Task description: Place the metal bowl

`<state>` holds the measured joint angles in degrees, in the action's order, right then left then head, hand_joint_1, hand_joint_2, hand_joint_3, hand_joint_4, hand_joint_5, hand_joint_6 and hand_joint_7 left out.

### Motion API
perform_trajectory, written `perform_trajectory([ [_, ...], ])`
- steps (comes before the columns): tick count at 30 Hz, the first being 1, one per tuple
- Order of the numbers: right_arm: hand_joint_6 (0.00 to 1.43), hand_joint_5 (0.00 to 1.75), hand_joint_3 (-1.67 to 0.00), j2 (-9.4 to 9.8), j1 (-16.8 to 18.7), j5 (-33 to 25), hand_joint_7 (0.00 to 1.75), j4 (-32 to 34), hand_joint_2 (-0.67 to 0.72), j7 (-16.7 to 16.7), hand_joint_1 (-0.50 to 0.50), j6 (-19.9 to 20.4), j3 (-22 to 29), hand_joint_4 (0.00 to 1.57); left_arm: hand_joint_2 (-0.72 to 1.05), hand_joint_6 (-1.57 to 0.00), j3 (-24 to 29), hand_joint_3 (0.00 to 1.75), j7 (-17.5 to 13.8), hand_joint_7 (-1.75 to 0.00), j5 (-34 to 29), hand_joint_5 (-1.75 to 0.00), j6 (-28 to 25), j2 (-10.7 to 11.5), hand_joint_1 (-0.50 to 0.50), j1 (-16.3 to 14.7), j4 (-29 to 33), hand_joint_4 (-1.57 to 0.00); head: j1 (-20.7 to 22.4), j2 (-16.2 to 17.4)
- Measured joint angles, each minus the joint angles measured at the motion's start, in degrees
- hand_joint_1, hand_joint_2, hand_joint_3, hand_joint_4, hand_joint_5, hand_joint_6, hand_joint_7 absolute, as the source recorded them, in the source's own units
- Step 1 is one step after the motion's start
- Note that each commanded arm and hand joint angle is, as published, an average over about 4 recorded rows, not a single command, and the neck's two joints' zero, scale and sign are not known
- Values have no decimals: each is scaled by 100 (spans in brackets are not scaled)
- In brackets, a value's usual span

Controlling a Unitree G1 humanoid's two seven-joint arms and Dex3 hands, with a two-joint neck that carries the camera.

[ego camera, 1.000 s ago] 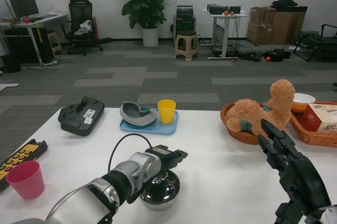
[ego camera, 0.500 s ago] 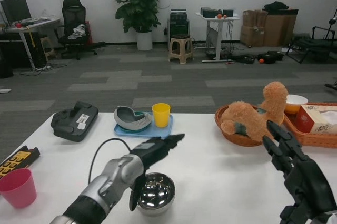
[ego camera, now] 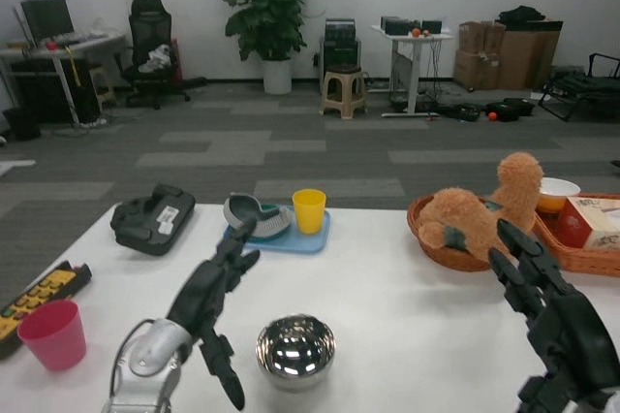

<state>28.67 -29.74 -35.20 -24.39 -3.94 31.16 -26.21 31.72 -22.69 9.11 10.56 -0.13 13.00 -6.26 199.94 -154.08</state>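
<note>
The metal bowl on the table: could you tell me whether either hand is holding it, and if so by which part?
Nothing is held. The metal bowl sits free on the table; the left hand is beside it, fingers spread, and the right hand is apart.

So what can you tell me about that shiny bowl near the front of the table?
The metal bowl is small, round and polished like a mirror, with bright reflections inside it. It stands upright, mouth up, on the white table near the front edge. It looks empty. Nothing grips it: the left hand hovers just beside it on the left, fingers spread, apparently clear of its rim, and the right hand is far off to the right.
</note>
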Motion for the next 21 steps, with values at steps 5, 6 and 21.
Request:
perform_trajectory([
  [5,0,0,0,-11,10,0,14,5,66,2,-25,0,47,0,-19,0,220,0,2,-7,-525,-33,63,-34,-48,-446,291,0,-92,18],
  [6,0,0,0,-11,10,0,14,5,66,2,-25,0,56,0,-19,0,254,0,2,-7,-642,-33,92,-43,-48,-508,302,0,-110,10],
  [21,0,0,0,-14,-22,1,14,74,66,4,-25,-1,268,0,-21,0,612,0,1,-7,-2609,-31,805,-177,-48,-674,399,0,-59,-217],
])
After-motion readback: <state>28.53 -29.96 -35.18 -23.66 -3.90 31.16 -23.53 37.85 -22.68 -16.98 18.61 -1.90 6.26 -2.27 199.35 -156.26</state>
